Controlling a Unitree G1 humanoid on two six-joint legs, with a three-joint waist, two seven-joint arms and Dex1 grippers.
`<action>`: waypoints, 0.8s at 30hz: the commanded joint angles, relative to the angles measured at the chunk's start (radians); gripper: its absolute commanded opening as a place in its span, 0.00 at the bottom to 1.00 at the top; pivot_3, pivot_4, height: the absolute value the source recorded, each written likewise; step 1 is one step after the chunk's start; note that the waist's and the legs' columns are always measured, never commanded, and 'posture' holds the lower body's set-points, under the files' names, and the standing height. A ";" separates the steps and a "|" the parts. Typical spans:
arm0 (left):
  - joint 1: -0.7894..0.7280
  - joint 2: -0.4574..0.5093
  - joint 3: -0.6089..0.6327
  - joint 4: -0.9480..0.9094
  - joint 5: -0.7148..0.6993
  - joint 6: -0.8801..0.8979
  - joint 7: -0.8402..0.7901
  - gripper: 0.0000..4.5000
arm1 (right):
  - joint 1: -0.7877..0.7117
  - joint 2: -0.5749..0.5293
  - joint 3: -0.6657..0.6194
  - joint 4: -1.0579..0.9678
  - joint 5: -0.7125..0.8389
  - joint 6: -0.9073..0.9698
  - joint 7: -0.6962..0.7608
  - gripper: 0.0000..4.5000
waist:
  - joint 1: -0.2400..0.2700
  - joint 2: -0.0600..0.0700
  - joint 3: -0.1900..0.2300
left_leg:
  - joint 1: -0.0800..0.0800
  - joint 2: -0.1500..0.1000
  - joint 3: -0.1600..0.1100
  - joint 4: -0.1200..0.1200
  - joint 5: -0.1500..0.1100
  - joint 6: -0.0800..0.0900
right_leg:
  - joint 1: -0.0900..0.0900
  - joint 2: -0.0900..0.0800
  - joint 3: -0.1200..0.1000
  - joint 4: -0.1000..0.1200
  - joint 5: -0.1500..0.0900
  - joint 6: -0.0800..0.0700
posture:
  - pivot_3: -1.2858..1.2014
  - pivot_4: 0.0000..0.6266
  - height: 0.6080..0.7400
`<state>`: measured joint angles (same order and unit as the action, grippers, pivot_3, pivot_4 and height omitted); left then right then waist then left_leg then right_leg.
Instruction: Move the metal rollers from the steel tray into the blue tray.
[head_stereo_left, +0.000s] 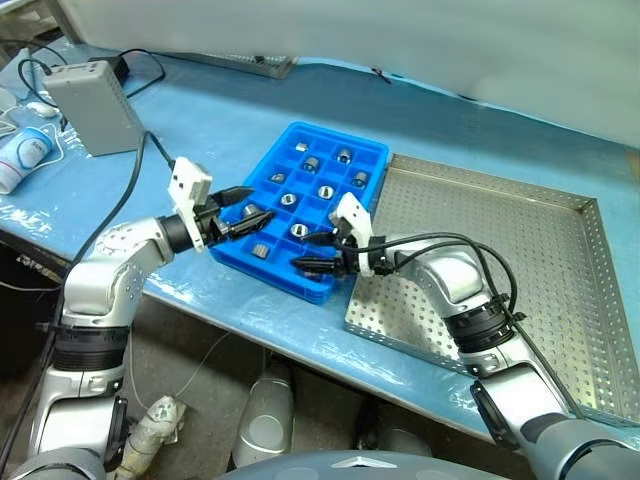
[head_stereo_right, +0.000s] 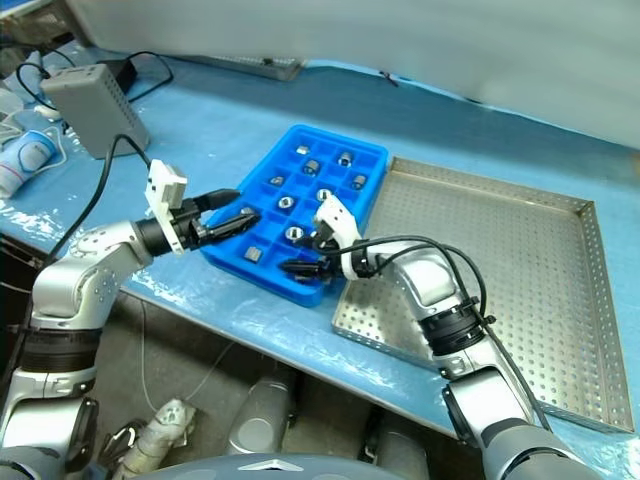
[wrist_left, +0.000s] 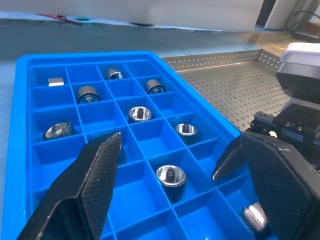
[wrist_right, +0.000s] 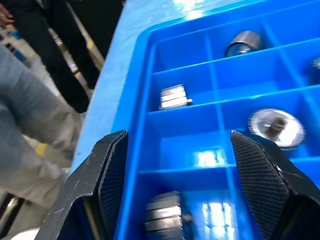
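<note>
left hand (head_stereo_left: 248, 203): fingers apart, empty | right hand (head_stereo_left: 318, 252): fingers apart, pointing left, empty

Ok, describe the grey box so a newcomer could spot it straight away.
Start at the blue tray in the middle of the blue-covered table, then look toward the table's far left corner. The grey box sits there with black cables running to it. Unlike the perforated steel tray, it is a closed, plain block.
</note>
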<state>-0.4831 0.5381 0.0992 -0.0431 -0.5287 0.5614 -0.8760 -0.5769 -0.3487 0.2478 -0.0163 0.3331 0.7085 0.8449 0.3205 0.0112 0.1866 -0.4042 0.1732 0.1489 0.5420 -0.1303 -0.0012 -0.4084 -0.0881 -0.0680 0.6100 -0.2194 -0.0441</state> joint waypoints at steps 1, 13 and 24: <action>-0.067 -0.023 -0.030 0.063 0.016 -0.058 -0.041 0.89 | 0.012 -0.039 -0.120 -0.121 0.048 0.011 -0.034 0.75 | -0.003 0.000 0.000 | 0.000 0.000 0.000 0.000 0.000 0.000 | 0.000 0.000 0.001 0.000 0.000 0.000 | 0.66 0.24 1.00; -0.353 -0.274 -0.128 0.560 0.141 -0.287 -0.100 0.89 | 0.184 -0.060 -0.417 -0.286 0.023 -0.004 -0.367 0.75 | -0.078 -0.001 -0.001 | -0.003 -0.001 0.001 0.002 0.003 -0.004 | 0.000 0.000 0.001 -0.002 0.005 -0.002 | 0.55 0.24 1.00; -0.401 -0.350 -0.133 0.678 0.171 -0.331 -0.181 0.89 | 0.286 -0.068 -0.501 -0.344 -0.083 -0.039 -0.595 0.75 | -0.194 -0.001 -0.001 | -0.002 -0.001 0.002 0.002 0.003 -0.003 | 0.000 0.000 0.000 -0.003 0.005 -0.002 | 0.51 0.24 1.00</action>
<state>-0.8721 0.1884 -0.0485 0.6545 -0.3500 0.2373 -1.0428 -0.2909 -0.4235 -0.2265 -0.3479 0.2803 0.7005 0.3008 0.1268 0.0105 0.1859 -0.4061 0.1718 0.1506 0.5443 -0.1276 -0.0041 -0.4082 -0.0880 -0.0677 0.6071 -0.2149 -0.0466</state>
